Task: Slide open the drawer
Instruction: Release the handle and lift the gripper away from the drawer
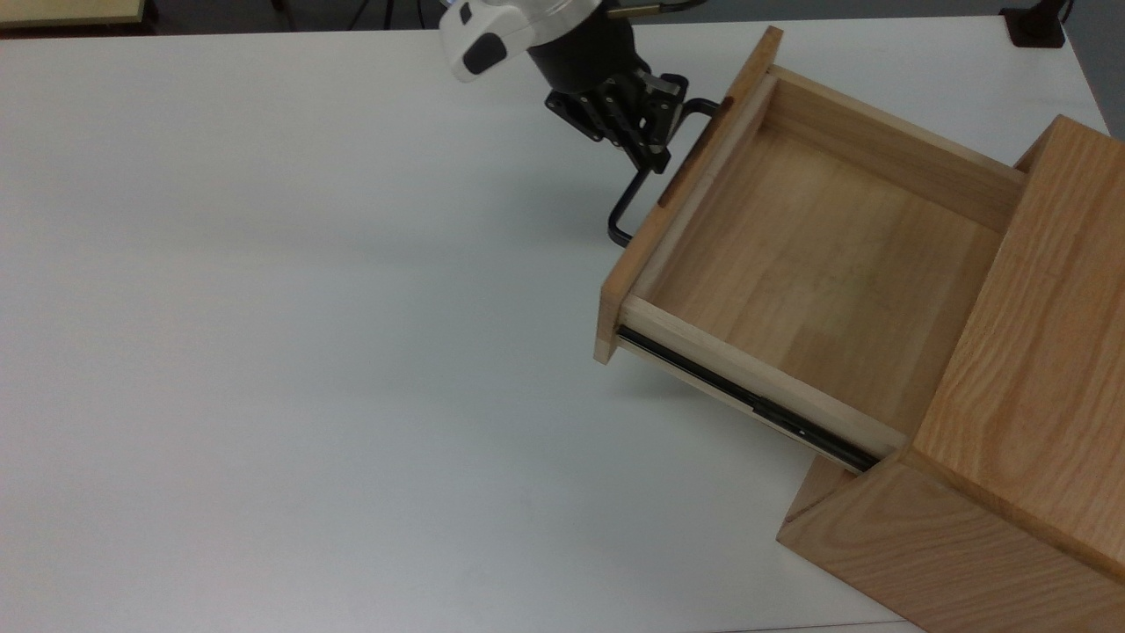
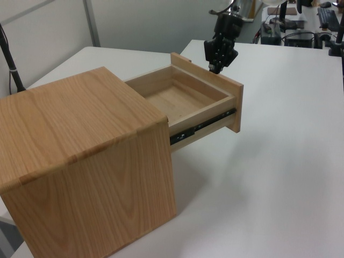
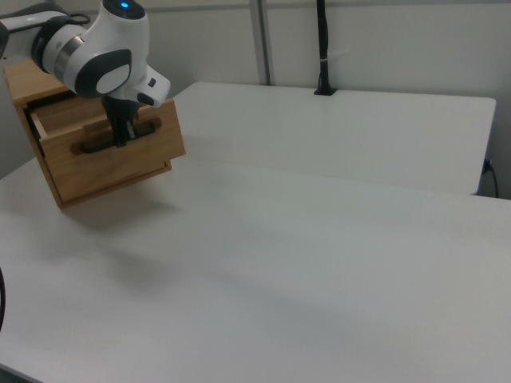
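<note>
The counter point(image 1: 264, 352) is white and flat. At the top view's right edge the oak box point(image 1: 1037, 369) is set at an angle to the counter's edges.

The drawer point(image 1: 817, 264) is drawn well out of the box toward the top view's upper left; in that view most of the pale tray floor is exposed, and a black side rail point(image 1: 747, 400) is bared along the near side. The same extension is seen in the left view point(image 2: 183, 97), the front panel standing well clear of the box.

The handle point(image 1: 628, 207) is mounted on the front panel's outer face, its long axis parallel to the panel and so square to the slide direction.

The hand point(image 1: 650, 114) is closed around the handle bar near its middle, the fingers straddling the bar (grip about centred, so little twist on the rails may be expected).

Key relation: the box lies behind the drawer from the hand, along the rail line. Any further pull is judged to need that same line, directly away from the box and toward the top view's upper left. Little travel is thought to remain.
</note>
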Controlling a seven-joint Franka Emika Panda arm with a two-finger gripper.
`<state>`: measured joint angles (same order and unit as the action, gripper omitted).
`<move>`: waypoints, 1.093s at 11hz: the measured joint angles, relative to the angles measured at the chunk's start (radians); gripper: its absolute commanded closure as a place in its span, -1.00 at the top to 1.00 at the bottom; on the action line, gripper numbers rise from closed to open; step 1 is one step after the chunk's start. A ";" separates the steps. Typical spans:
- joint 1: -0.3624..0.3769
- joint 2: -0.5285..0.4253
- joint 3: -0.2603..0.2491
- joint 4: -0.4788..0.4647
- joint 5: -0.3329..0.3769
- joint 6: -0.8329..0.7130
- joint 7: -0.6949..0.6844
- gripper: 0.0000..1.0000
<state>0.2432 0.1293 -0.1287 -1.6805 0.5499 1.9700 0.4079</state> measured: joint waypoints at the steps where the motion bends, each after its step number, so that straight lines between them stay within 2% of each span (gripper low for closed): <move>1: -0.002 -0.003 -0.005 -0.003 0.004 -0.008 -0.007 0.29; 4: -0.005 -0.004 -0.020 -0.010 0.008 -0.040 -0.015 1.00; 6: -0.008 -0.008 -0.037 -0.009 0.007 -0.111 -0.031 1.00; 7: -0.015 -0.017 -0.039 -0.007 -0.027 -0.130 -0.034 1.00; 9: -0.036 -0.047 -0.041 -0.002 -0.137 -0.145 -0.041 1.00; 12: -0.057 -0.090 -0.042 0.028 -0.445 -0.243 -0.145 1.00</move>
<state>0.1864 0.0390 -0.1704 -1.6524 0.1047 1.7273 0.2631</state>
